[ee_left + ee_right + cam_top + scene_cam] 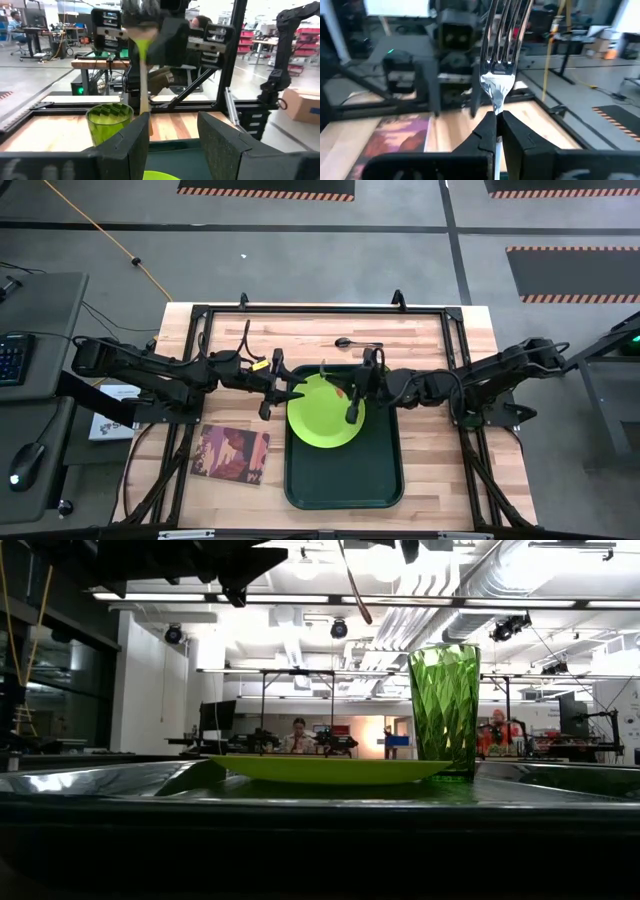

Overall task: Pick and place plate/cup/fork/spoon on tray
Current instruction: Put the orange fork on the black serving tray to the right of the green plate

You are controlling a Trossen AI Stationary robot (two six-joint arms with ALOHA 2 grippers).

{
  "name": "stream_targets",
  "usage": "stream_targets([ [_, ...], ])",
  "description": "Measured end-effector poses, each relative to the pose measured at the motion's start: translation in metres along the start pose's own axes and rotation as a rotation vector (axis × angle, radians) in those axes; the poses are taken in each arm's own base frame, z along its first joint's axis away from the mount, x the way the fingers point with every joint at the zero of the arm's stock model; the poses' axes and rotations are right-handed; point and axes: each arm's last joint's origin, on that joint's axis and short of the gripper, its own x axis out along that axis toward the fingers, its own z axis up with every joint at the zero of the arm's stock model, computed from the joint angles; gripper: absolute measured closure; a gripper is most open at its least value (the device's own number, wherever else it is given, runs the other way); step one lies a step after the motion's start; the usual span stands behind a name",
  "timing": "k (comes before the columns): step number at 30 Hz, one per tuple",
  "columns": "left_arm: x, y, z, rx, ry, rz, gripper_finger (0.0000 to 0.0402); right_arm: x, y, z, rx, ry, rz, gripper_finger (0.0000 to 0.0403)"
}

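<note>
The lime-green plate (322, 418) lies flat on the far part of the dark green tray (345, 475). The green cup (444, 705) stands upright on the tray beside the plate; it also shows in the left wrist view (109, 122). My right gripper (497, 125) is shut on the fork (500, 55) above the plate (330, 769). My left gripper (172, 145) is open and empty, over the plate's left edge. The dark spoon (355, 342) lies on the table beyond the tray. My right gripper pinches the fork between its two fingers just behind the neck (496, 107); the handle shows between the fingers. The tines (502, 30) stick out beyond the fingertips. The fork (357, 595) is lifted clear above the plate.
A reddish-brown patterned mat (232, 453) lies on the table left of the tray. The near half of the tray (345, 480) is bare. A black frame (200, 315) runs round the wooden table. A person sits in the room far behind.
</note>
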Motion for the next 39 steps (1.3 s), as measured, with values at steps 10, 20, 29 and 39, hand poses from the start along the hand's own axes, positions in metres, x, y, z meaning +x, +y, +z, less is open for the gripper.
stream_targets([
  [10, 0.000, 0.000, 0.000, 0.094, 0.001, 0.024, 0.0245, 0.000, -0.005, 0.000, 0.061, -0.005, -0.177, 0.0401],
  [20, 0.005, -0.012, 0.000, 0.119, -0.046, 0.049, 0.0240, 0.003, -0.002, 0.001, 0.098, -0.037, -0.130, 0.0401],
  [29, 0.027, -0.012, -0.008, 0.089, -0.031, 0.120, 0.0176, 0.018, 0.009, -0.004, 0.101, -0.132, -0.023, 0.0401],
  [39, 0.055, -0.010, -0.014, 0.087, 0.007, 0.118, 0.0147, 0.019, 0.010, -0.005, 0.076, -0.127, 0.004, 0.0401],
])
